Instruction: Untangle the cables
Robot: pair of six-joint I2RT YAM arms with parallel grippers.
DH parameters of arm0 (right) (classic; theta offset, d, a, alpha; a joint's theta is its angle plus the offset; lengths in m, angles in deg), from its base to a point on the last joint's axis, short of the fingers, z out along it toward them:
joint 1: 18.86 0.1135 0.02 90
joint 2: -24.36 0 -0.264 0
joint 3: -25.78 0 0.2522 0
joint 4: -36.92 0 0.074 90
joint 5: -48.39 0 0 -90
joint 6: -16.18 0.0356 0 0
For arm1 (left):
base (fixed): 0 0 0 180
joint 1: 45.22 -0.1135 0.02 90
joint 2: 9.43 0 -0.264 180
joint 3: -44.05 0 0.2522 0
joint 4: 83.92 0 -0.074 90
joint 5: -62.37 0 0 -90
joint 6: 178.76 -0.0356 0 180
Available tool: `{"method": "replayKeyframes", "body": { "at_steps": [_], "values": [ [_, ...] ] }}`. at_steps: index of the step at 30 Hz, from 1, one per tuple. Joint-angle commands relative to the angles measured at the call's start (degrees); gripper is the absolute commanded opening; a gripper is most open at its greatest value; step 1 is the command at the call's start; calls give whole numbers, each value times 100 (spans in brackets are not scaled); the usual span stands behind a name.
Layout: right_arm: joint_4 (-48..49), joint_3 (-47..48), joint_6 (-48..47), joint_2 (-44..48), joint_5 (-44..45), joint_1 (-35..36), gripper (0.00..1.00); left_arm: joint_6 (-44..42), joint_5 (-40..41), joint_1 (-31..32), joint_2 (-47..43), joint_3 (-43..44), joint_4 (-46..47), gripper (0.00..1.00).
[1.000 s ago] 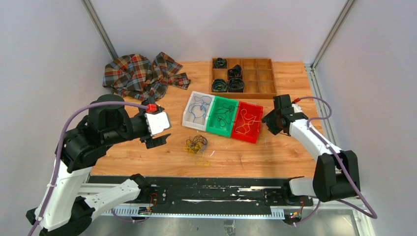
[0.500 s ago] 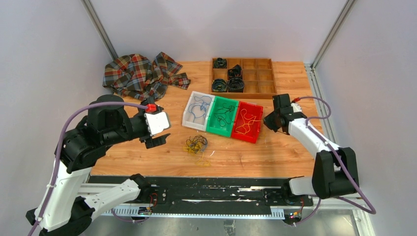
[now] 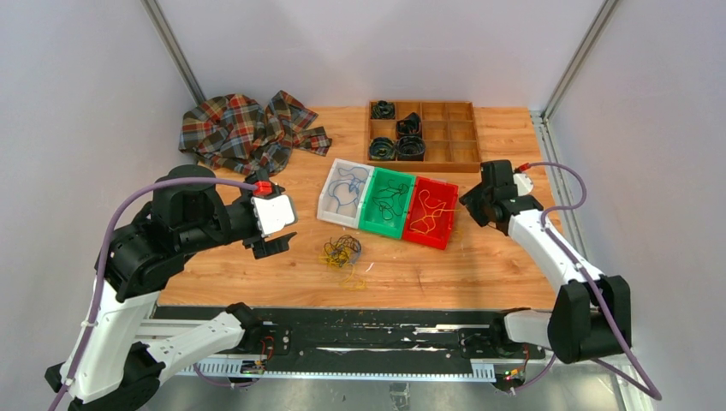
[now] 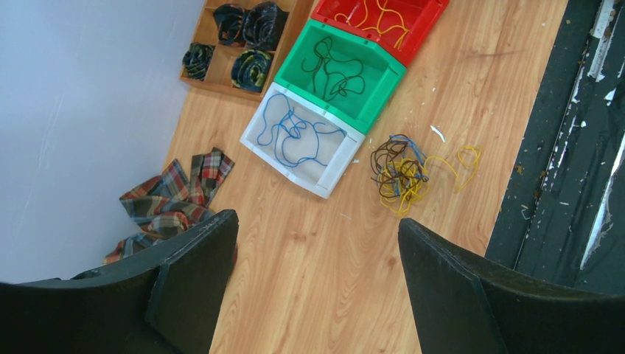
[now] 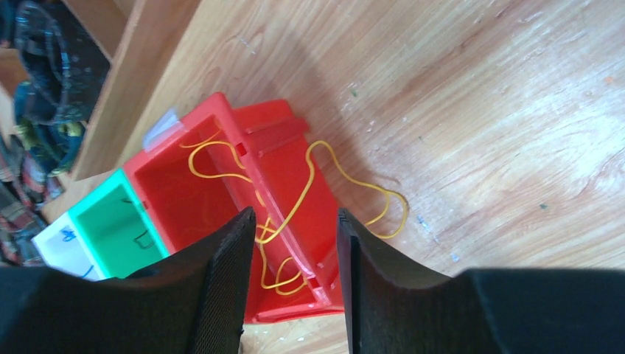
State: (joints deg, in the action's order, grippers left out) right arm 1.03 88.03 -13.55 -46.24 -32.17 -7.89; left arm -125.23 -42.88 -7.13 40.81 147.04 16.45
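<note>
The cables [image 3: 342, 251] lie as a small tangled clump of yellow, blue and dark strands on the wooden table, in front of the bins; they also show in the left wrist view [image 4: 402, 173]. My left gripper [image 3: 276, 237] is open and empty, held above the table to the left of the clump [image 4: 317, 221]. My right gripper [image 3: 469, 204] is open and empty, just right of the red bin [image 3: 431, 224]. A yellow cable [image 5: 368, 195] lies in the red bin [image 5: 184, 199] and drapes over its wall onto the table, below my right gripper [image 5: 292, 214].
A white bin [image 3: 330, 210] holds a blue cable and a green bin [image 3: 383, 229] holds a dark cable. A wooden compartment tray [image 3: 454, 128] with black coiled rolls stands at the back. A plaid cloth [image 3: 248, 128] lies at the back left. A black rail [image 3: 368, 342] runs along the front edge.
My right arm has shifted a little toward the back right, away from the red bin. The left arm and the clump have not moved.
</note>
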Motion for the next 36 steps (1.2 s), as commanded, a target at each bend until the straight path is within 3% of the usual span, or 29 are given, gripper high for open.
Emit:
{"method": "replayKeyframes", "body": {
  "at_steps": [1,8,14,23,27,30,36],
  "values": [
    [-171,225,114,-404,69,5,46,-6,-7,41,-39,-17,48,84],
    [-23,421,133,-879,-39,-17,39,-18,35,41,-49,4,48,84],
    [56,435,215,-1018,-19,-19,18,1,44,41,-57,29,54,85],
    [101,321,420,-1326,-88,-16,26,22,48,41,-74,29,48,85],
    [149,313,487,-1436,-169,-18,19,30,43,41,-80,22,49,85],
    [148,310,441,-1337,-104,-22,1,28,63,41,-106,24,48,85],
    [-175,350,89,-419,556,27,1,16,41,41,-104,24,4,85]
  ]
}}
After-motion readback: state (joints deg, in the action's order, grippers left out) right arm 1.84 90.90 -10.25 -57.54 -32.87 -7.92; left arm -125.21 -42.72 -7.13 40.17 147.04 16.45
